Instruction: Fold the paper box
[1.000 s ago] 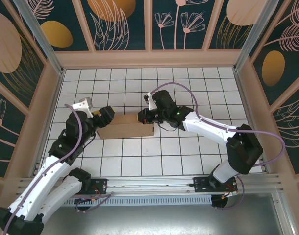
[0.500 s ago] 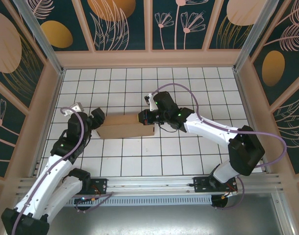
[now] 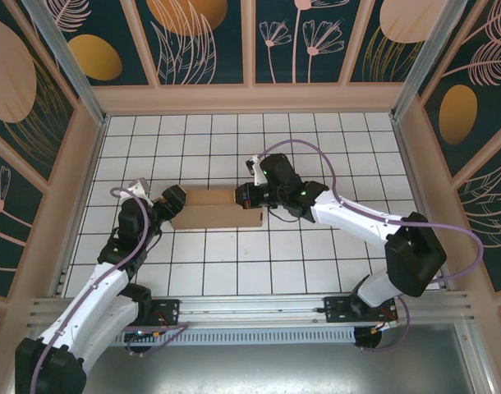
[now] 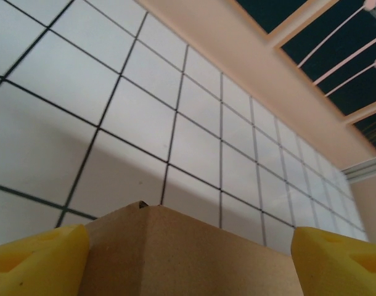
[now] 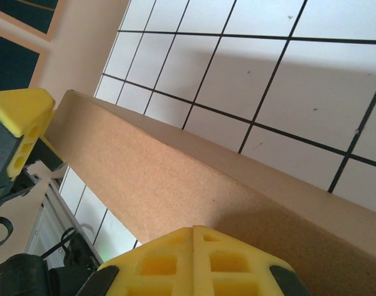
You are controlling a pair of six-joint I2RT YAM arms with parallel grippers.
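The paper box (image 3: 213, 209) is a long brown cardboard box lying across the middle of the tiled floor. My left gripper (image 3: 173, 202) is at its left end and is open. In the left wrist view the box's end (image 4: 194, 246) sits between the two yellow fingers (image 4: 37, 262), close to both. My right gripper (image 3: 247, 197) is at the box's right end and is shut. Its joined yellow fingertips (image 5: 194, 262) rest against the long cardboard face (image 5: 175, 179) with nothing between them. The left gripper's yellow finger (image 5: 21, 114) shows at the box's far end.
The white gridded floor (image 3: 234, 263) is walled by a beige frame (image 3: 250, 98) at the back and on both sides. A metal rail (image 3: 250, 308) with the arm bases runs along the near edge.
The left gripper drew back to the left, then came in again at the box's left end. The box now lies flatter and slightly further right. The right gripper stayed shut at the right end.
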